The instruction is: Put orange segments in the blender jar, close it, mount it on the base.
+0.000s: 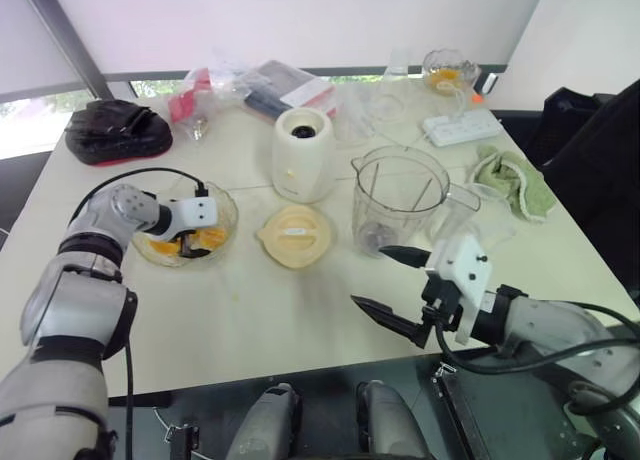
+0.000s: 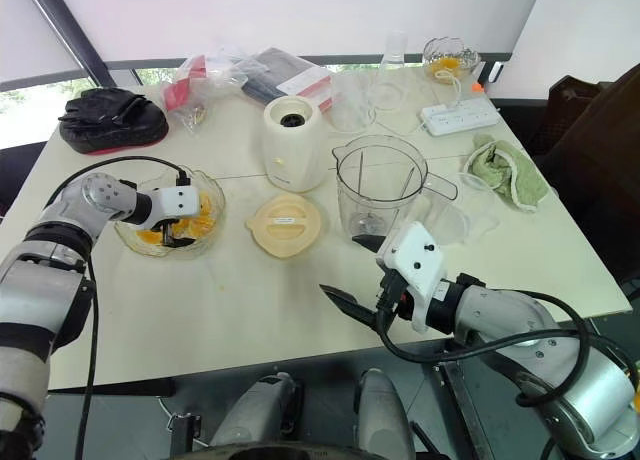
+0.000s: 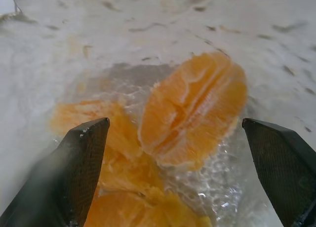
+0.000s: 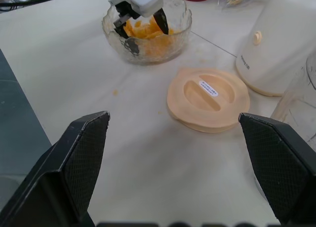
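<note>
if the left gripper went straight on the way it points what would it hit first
The left gripper would most likely meet the large orange segment straight ahead of it, inside the glass bowl; the gap to it is hard to judge.

orange segments (image 3: 192,113) fill a glass bowl (image 4: 148,56); clear jar (image 1: 400,195) stands lidless.

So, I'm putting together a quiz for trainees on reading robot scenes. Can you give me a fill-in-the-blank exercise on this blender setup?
1. The left gripper reaches into the glass bowl, fingers ___ around an orange segment.
2. The cream lid lies on the ___, between bowl and blender jar.
3. The jar stands beside the base, holding ___ orange segments.
4. The right gripper, open, grips ___.
Missing words: open; table; no; nothing.
</note>
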Robot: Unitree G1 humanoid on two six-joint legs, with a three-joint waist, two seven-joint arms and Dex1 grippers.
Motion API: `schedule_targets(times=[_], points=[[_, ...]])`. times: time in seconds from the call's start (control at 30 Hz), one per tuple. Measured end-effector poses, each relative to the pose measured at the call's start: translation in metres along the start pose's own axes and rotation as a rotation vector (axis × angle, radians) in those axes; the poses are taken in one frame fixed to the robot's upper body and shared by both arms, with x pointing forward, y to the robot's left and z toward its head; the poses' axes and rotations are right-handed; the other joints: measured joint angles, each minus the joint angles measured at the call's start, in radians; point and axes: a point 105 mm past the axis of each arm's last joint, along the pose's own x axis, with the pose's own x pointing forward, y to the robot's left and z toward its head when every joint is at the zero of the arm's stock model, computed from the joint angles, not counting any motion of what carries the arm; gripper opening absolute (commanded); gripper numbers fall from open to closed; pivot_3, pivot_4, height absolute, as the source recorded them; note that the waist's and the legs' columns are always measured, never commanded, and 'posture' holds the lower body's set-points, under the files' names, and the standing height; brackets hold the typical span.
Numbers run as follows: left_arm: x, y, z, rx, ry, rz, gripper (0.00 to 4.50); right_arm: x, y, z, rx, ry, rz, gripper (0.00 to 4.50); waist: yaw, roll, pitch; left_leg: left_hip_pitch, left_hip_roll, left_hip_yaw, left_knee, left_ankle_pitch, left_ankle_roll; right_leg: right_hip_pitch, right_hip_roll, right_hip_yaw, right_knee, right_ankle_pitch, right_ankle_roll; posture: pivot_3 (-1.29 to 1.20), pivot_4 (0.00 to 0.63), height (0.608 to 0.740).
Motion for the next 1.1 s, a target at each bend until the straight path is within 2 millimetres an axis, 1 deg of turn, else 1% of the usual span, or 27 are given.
schedule_targets(times=[0.27, 0.43, 0.6, 0.97, 1.07, 1.1], points=[[0.003, -0.001, 0.002, -0.008, -0.018, 0.011, 4.50, -0.004, 0.007, -0.002, 0.022, 0.019, -0.015, 4.40, 0.000, 0.000, 0.000, 0.000, 0.000, 0.000, 0.000, 0.000, 0.000, 0.000, 0.000, 0.000, 0.000, 0.000, 0.000, 0.00, 0.150, 0.740], [0.001, -0.006, -0.006, -0.045, -0.027, 0.007, 4.50, -0.009, 0.006, -0.005, 0.036, 0.045, -0.029, 4.40, 0.000, -0.001, 0.000, 0.000, 0.000, 0.000, 0.001, 0.000, 0.000, 0.001, 0.000, 0.000, 0.000, 0.000, 0.000, 0.00, 0.150, 0.740], [-0.002, -0.008, -0.011, -0.052, -0.017, 0.010, 4.50, -0.010, 0.009, -0.001, 0.049, 0.049, -0.025, 4.40, 0.001, -0.001, -0.001, 0.000, 0.000, 0.000, 0.001, 0.000, 0.000, 0.001, 0.000, 0.000, 0.000, 0.000, 0.000, 0.00, 0.150, 0.740], [0.003, -0.004, -0.004, -0.032, -0.039, 0.054, 4.50, -0.014, 0.007, -0.001, 0.070, 0.055, -0.063, 4.40, 0.001, -0.002, -0.001, 0.001, 0.000, 0.000, 0.001, 0.000, 0.001, 0.002, 0.000, 0.000, 0.000, 0.000, 0.000, 0.00, 0.150, 0.740], [0.006, -0.004, -0.002, -0.025, -0.047, 0.055, 3.63, -0.014, 0.006, -0.002, 0.074, 0.056, -0.076, 4.47, 0.002, -0.002, -0.001, 0.001, 0.000, 0.000, 0.002, 0.000, 0.001, 0.002, 0.000, 0.000, 0.000, 0.000, 0.000, 0.00, 0.150, 0.740], [0.008, -0.005, 0.001, -0.023, -0.053, 0.052, 3.09, -0.014, 0.006, -0.002, 0.073, 0.056, -0.080, 4.47, 0.003, -0.002, -0.001, 0.001, 0.000, 0.000, 0.002, 0.000, 0.001, 0.002, 0.000, 0.000, 0.000, 0.000, 0.001, 0.00, 0.150, 0.740]])
